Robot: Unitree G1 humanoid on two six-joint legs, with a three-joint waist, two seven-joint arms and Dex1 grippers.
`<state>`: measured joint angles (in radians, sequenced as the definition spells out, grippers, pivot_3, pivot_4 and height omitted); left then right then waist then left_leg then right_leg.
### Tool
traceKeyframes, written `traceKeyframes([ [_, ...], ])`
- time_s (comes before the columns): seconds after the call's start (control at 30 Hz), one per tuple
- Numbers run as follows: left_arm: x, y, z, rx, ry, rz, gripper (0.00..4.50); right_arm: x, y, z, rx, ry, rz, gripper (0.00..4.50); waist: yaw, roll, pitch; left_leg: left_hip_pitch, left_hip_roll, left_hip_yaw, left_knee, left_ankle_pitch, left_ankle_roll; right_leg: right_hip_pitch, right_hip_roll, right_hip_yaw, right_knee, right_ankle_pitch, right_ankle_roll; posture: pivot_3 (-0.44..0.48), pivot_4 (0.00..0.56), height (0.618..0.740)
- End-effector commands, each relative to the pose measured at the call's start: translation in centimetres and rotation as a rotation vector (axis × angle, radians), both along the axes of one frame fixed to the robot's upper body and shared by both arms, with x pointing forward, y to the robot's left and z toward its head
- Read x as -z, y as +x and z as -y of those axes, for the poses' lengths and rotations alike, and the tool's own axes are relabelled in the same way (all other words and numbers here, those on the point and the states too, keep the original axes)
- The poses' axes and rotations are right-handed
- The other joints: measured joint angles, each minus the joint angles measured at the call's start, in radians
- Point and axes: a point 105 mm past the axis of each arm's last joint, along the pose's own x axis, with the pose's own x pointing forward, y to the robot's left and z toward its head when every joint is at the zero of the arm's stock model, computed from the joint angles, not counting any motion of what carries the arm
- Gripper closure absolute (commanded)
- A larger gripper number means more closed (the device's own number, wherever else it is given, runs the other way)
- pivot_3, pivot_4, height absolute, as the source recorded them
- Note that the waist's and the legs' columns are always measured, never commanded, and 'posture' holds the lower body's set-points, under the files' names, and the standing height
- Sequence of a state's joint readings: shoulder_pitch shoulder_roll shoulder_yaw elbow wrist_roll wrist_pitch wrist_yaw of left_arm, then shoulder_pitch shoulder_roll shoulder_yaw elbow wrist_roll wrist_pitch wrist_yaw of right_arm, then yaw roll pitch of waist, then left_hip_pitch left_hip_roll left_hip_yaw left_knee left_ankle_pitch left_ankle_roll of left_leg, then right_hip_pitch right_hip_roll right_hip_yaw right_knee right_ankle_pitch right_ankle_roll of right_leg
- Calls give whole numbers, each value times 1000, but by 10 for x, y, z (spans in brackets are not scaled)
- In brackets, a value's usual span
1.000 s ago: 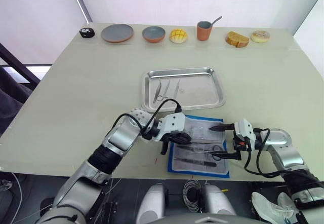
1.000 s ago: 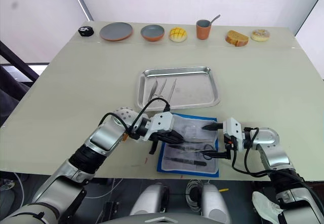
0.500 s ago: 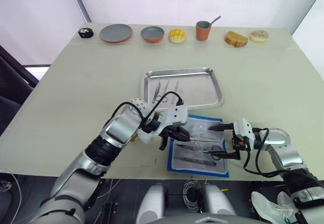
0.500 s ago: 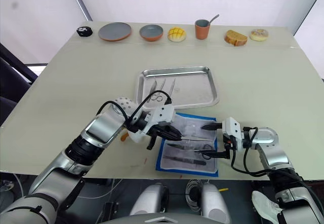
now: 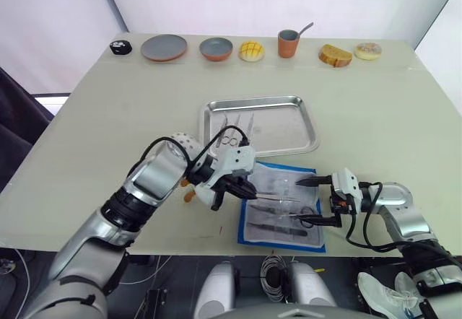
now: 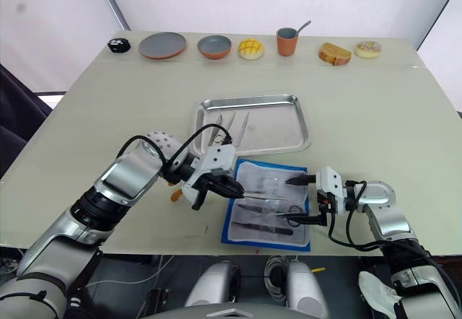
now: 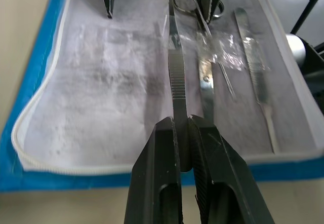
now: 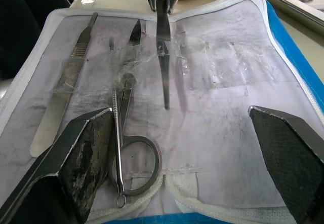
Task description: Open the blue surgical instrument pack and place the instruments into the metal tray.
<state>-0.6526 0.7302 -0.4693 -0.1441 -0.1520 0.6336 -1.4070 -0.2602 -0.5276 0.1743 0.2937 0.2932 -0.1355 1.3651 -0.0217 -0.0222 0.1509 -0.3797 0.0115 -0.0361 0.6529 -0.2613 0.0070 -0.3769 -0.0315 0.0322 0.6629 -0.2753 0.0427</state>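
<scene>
Nearest the table's front edge lies the blue surgical instrument pack, unfolded flat, its pale inner sheet facing up inside the blue border. On that sheet I count three loose instruments in the right wrist view: a flat scalpel-like handle, a pair of ring-handled scissors, and a thin probe lying along the scissors, all under crinkled clear film. A fourth piece, the tweezers, is pinched at one end by the left gripper, fingers pressed tight on the ribbed steel, its tip reaching out over the sheet. In the head views that gripper sits at the pack's left edge.

The right gripper rests at the pack's right edge, its two black fingers spread wide, one toward the near edge and one toward the far edge, holding nothing. Just beside the left gripper, on the table, sits a small orange thing I cannot make out.

Just beyond the pack is the metal tray, one shiny rectangle, with what look like three instruments lying in its left part: two slim pointed pieces and a ring-handled one.

Along the far edge, left to right: one small black object, one grey plate, one bowl, one yellow bun, one terracotta cup with a spoon, one slice of bread, one doughnut.
</scene>
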Motion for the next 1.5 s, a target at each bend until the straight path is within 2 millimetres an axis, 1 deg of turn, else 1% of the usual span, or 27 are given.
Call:
traceKeyframes([
  [0.03,-22,-3,-3,36,-30,44,4484,30,-12,-1,-5,-65,-114,0,0,0,0,0,0,0,0,0,0,0,0,0,0,0,0,0,150,740],
  [0.1,-25,-3,-11,26,-24,44,4484,30,-11,-1,-4,-64,-113,0,-1,0,0,0,0,0,0,0,0,0,0,0,0,0,0,0,150,740],
  [0.3,-31,-7,-44,-34,0,32,4484,30,-10,-3,-5,-59,-112,0,-13,0,0,0,1,-1,0,0,0,0,0,0,0,0,0,0,150,740],
  [0.4,-34,-8,-57,-46,-1,50,4484,31,-9,-3,-6,-59,-112,0,-13,-1,0,0,4,-1,0,0,0,0,0,-1,0,0,-1,0,150,740],
  [0.53,-42,-12,-66,-116,-58,71,4484,31,-8,-3,-6,-58,-111,0,-16,-1,0,0,5,-1,0,0,0,0,1,-1,0,0,-1,0,150,740],
  [0.67,-51,-9,-67,-213,-137,101,4484,31,-8,-2,-8,-58,-112,0,-14,-2,-1,0,6,-1,0,0,0,0,1,-1,0,0,-1,0,150,740],
  [0.77,-64,5,-59,-340,-263,184,4484,31,-8,-1,-10,-61,-113,0,-13,-2,-1,0,6,-1,0,0,0,0,1,-1,0,0,-1,0,150,740],
  [0.83,-72,16,-50,-426,-346,204,4484,31,-8,-1,-15,-63,-113,0,-13,-3,-1,0,6,-1,0,0,0,0,1,-1,0,0,-1,0,150,740],
  [0.93,-77,36,-40,-563,-379,283,4484,30,-7,0,-18,-65,-113,0,-13,-3,-1,0,6,-1,0,0,0,0,1,-1,1,0,-1,0,150,740],
  [1.03,-81,51,-27,-711,-474,235,4484,29,-6,1,-22,-71,-113,0,-13,-3,-1,0,5,-1,0,0,0,0,0,-1,1,0,-1,0,150,740],
  [1.1,-84,66,-18,-822,-535,223,4484,28,-6,2,-25,-73,-112,0,-12,-3,-1,0,5,-1,1,0,0,0,0,-1,1,0,-1,0,150,740],
  [1.13,-84,74,-14,-889,-559,214,4484,28,-5,2,-23,-73,-112,0,-11,-4,-1,0,5,-1,1,0,0,0,0,-1,1,0,0,0,150,740],
  [1.2,-82,83,-6,-964,-585,194,4484,27,-5,3,-25,-76,-110,0,-12,-4,-1,0,5,-1,1,0,0,0,0,-1,2,0,0,0,150,740],
  [1.27,-80,95,2,-1053,-605,213,4484,27,-4,3,-22,-74,-111,0,-12,-3,-1,0,5,-1,1,0,0,0,0,-1,2,0,0,0,150,740],
  [1.33,-74,102,10,-1125,-600,205,4484,26,-4,4,-22,-75,-112,0,-12,-3,-1,0,4,-1,1,0,0,0,-1,-1,2,0,0,0,150,740],
  [1.43,-63,109,23,-1210,-594,119,4484,27,-4,3,-22,-76,-114,0,-9,-3,-1,0,4,-1,1,0,-1,0,-2,-1,2,0,0,0,150,740],
  [1.5,-56,114,26,-1254,-562,130,4484,26,-5,3,-24,-76,-114,0,-10,-3,-1,0,4,-1,1,0,-1,0,-2,-1,2,0,0,0,150,740],
])
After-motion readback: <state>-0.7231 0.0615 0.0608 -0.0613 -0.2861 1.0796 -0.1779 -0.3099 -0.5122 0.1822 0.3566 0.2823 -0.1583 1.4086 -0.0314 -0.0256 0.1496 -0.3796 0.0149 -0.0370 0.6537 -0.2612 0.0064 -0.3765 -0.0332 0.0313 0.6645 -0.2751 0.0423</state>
